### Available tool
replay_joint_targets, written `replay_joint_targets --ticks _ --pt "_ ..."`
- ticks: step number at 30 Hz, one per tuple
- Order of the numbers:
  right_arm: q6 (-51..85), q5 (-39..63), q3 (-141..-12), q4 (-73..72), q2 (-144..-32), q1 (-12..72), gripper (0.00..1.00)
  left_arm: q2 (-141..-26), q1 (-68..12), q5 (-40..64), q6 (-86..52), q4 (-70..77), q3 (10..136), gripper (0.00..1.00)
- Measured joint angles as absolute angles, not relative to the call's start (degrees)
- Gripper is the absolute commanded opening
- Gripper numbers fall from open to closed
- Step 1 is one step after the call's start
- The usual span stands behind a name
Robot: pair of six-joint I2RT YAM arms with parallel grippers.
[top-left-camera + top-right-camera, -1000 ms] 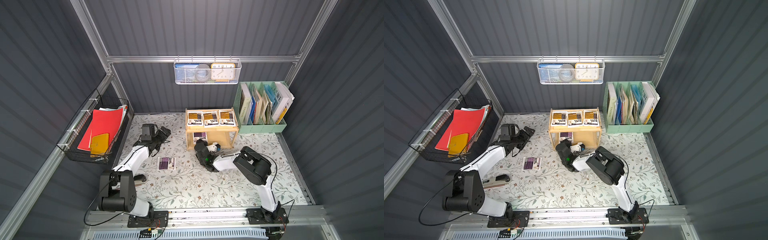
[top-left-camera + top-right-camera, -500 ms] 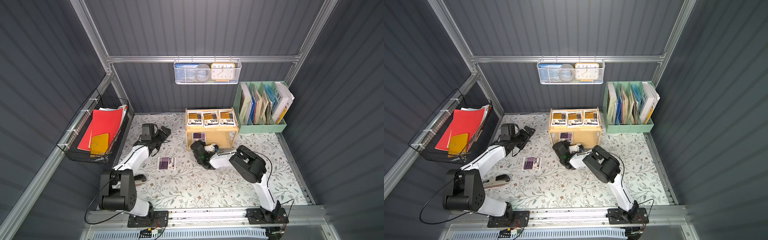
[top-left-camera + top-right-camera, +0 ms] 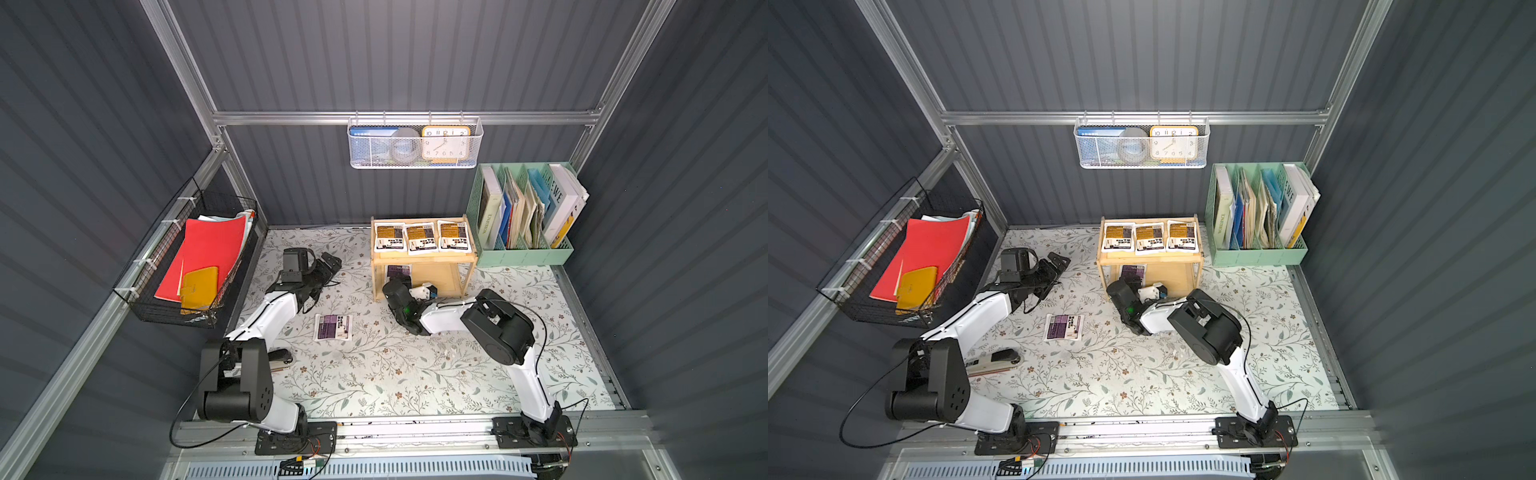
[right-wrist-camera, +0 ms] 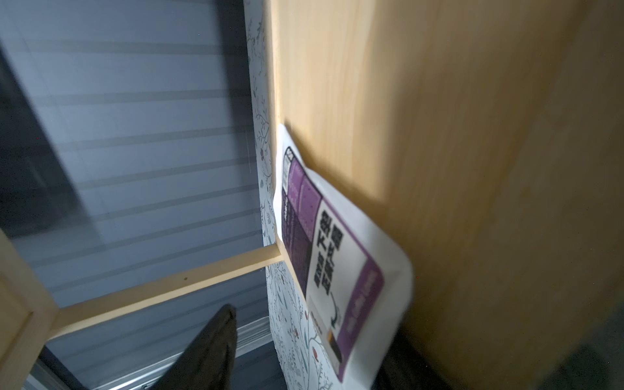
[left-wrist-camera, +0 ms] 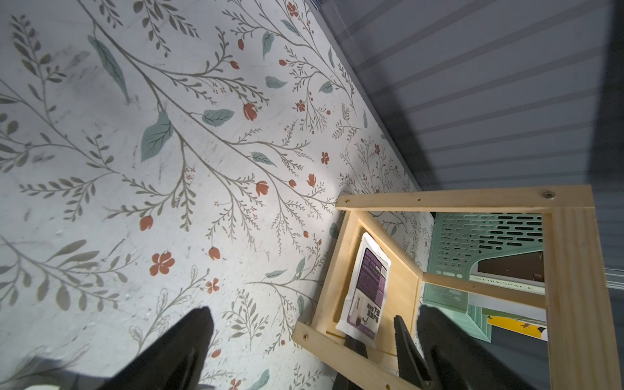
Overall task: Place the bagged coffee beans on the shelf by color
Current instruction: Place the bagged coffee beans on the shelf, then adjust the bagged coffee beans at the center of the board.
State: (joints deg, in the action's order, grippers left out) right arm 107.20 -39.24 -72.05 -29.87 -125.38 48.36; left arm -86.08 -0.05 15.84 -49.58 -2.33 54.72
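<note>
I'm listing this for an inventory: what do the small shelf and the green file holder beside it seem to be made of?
Shelf: pale, seemingly unvarnished wood; grain lines and screw heads show. File holder: likely matte mint-green plastic; its walls carry rows of moulded slots.

The shelf (image 3: 424, 261) is pale wood with visible grain, the pouches (image 3: 420, 237) smooth and faintly glossy, the tabletop (image 3: 395, 374) a matt floral print, the file organizer (image 3: 523, 253) perforated mint plastic.
</note>
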Motion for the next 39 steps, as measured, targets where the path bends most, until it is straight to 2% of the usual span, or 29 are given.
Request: replay_joint_targets --ticks 6,10,30,39 --pt "106.41 -37.93 -70.30 -29.02 -123.04 48.36 0.84 -85.73 -0.05 15.86 -49.21 -2.33 54.59 1.00" --pt "105.58 -37.50 -68.55 -27.79 -120.79 48.36 0.88 -85.32 -0.05 15.86 -48.84 -2.33 54.57 1.00" --pt "101.21 -35.81 -56.71 -30.22 -112.66 46.89 0.88 -81.80 -0.05 14.00 -46.65 -5.13 54.57 1.00" --pt "93.54 -29.67 -49.32 -29.91 -102.32 46.59 0.88 -77.10 -0.05 9.58 -44.47 -9.72 51.64 1.00"
